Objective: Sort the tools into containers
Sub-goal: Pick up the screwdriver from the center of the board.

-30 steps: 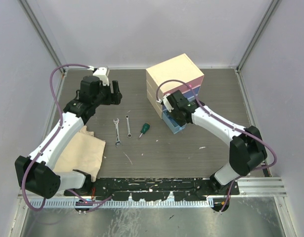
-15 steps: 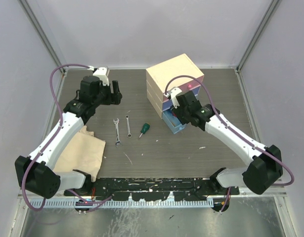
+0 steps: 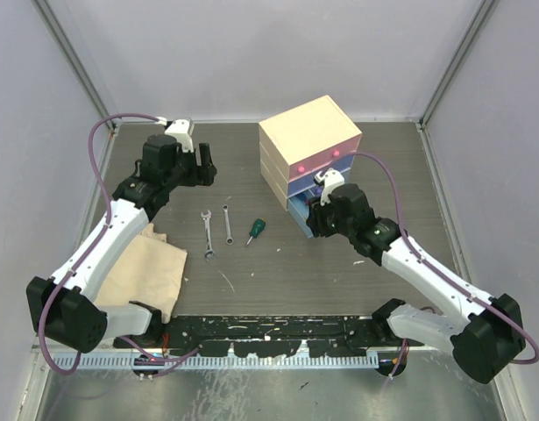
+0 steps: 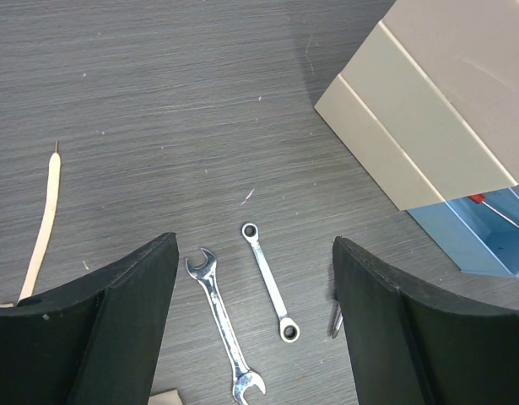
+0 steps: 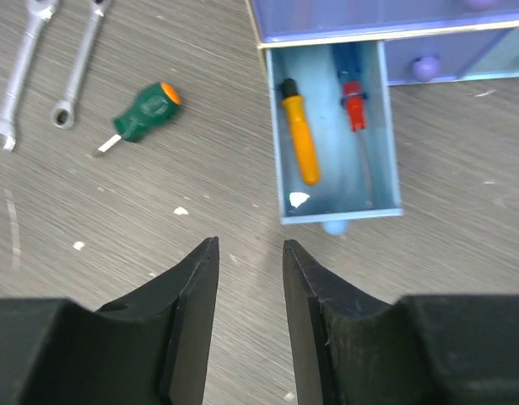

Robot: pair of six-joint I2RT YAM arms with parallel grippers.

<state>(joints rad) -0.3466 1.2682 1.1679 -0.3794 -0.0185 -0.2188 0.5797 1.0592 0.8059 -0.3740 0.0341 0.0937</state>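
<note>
1. Right wrist view is showing the right gripper [image 5: 249, 247] hanging just in front of the blue drawer [image 5: 331, 164], its jaws parted narrowly and holding nothing.
2. The orange screwdriver [image 5: 299, 133] and the red screwdriver [image 5: 353, 105] are lying inside the blue drawer.
3. The green screwdriver [image 5: 141, 112] and two wrenches [image 5: 80, 63] are lying on the table [image 3: 278, 263], left of the blue drawer.
4. The left gripper [image 4: 255, 253] is hovering over the wrenches, further left of the blue drawer, with jaws wide and empty.
5. The blue drawer is standing pulled out, so I judge that an arm swinging past could be knocking its front and shifting the chest [image 3: 308, 132].
6. The wrenches are lying flat and close together, so wide jaws could be catching both or slipping off.
</note>
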